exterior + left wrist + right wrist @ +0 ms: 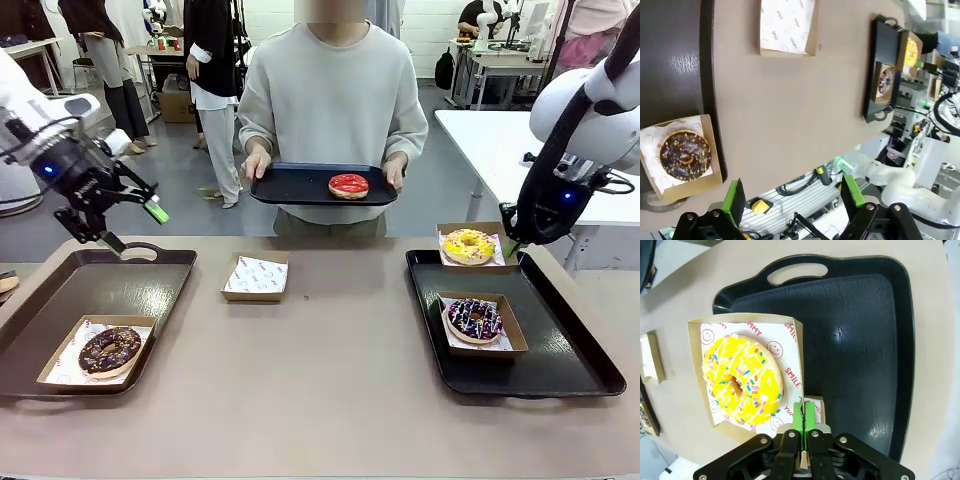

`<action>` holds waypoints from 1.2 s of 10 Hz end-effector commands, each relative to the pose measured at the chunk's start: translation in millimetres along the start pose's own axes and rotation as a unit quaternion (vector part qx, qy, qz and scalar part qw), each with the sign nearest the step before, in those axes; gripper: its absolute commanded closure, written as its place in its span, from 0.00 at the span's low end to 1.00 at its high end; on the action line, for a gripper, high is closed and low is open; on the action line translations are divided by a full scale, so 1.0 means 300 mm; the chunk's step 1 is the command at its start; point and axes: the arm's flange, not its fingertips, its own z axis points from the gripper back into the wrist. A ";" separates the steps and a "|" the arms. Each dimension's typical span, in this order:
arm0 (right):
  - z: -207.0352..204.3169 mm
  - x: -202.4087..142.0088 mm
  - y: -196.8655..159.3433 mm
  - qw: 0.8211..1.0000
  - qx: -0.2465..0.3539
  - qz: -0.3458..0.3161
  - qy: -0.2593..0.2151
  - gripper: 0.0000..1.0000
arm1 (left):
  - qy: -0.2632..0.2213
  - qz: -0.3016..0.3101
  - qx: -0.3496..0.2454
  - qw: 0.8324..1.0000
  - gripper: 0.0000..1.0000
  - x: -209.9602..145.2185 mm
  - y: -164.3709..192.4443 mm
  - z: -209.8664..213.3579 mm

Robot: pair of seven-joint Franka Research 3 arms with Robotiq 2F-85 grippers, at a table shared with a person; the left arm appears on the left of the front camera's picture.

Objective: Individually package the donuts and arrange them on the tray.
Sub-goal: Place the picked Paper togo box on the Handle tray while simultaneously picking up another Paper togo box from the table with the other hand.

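The yellow donut (742, 380) lies in an open cardboard box (790, 325) lined with printed paper. The box is held in the air above the right tray (560, 330) at its far left corner. The right claw (804, 415) is at the box's right edge with its green pads pressed together. The cardboard is caught between them.

Nearer on the same tray, the purple sprinkled donut (475, 320) sits in its own box, well inside the rim. The chocolate donut (109, 349) rests in a third box at the near corner of the left tray (110, 290). The left claw (133, 226) hangs spread wide and holding nothing, above that tray's far handle.

An empty paper-lined box (256, 277) stands on the bare tabletop between the two trays, toward the far side.

The red donut (348, 186) lies unboxed on a third dark tray (290, 185), which a person in a grey sweater at the far side holds level with one hand (257, 165) on each end.
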 end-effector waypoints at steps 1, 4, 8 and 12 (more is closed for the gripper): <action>-0.032 0.028 -0.018 1.000 0.021 0.002 -0.006 0.99 | -0.002 0.012 0.037 0.999 0.00 0.058 -0.028 -0.061; -0.081 0.019 -0.040 0.999 0.036 -0.014 -0.009 0.99 | -0.031 -0.001 0.092 0.995 0.00 0.138 -0.086 -0.210; -0.053 0.017 -0.016 1.000 0.005 -0.010 0.004 0.99 | -0.100 -0.042 0.183 0.977 0.00 0.228 -0.208 -0.362; -0.053 0.017 -0.016 1.000 0.005 -0.010 0.004 0.99 | -0.113 -0.043 0.230 0.966 0.00 0.349 -0.262 -0.493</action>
